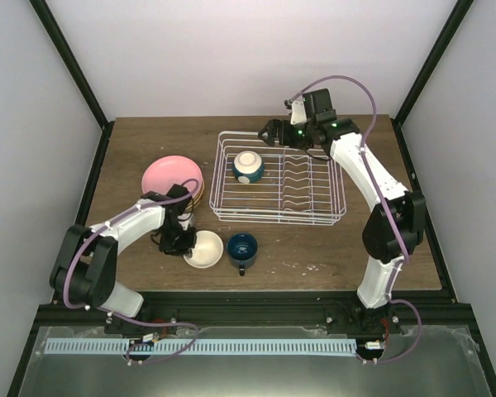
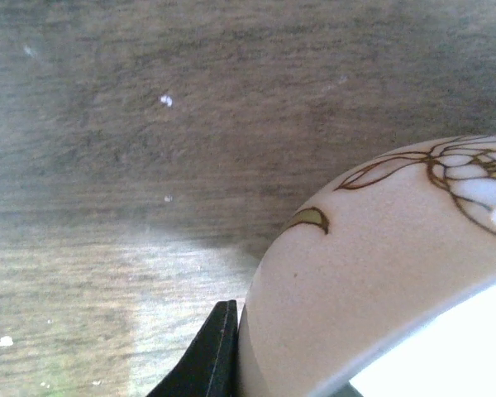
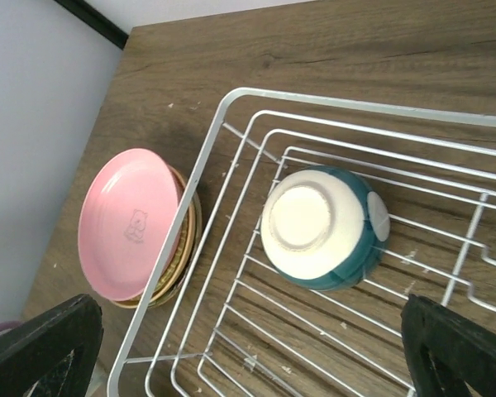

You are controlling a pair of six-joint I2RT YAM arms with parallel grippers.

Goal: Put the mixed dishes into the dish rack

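The cream bowl [image 1: 204,249] sits on the table near the front, left of the small dark blue mug [image 1: 241,247]. My left gripper [image 1: 182,240] is at the bowl's left rim. In the left wrist view one black finger [image 2: 207,356] presses on the bowl's outer wall [image 2: 380,273]; the other finger is hidden. The white-and-blue bowl [image 1: 248,165] lies upside down in the white wire dish rack [image 1: 277,220]. The pink plate [image 1: 172,175] rests on the tan-yellow plate [image 1: 200,192], left of the rack. My right gripper [image 1: 273,132] hovers wide open and empty over the rack's far edge.
The right wrist view shows the rack's rim [image 3: 207,157], the upturned bowl [image 3: 322,227] and the pink plate [image 3: 132,219] on the tan plate [image 3: 184,248]. Wavy wires run across the rack's right half. Grey walls stand close on both sides.
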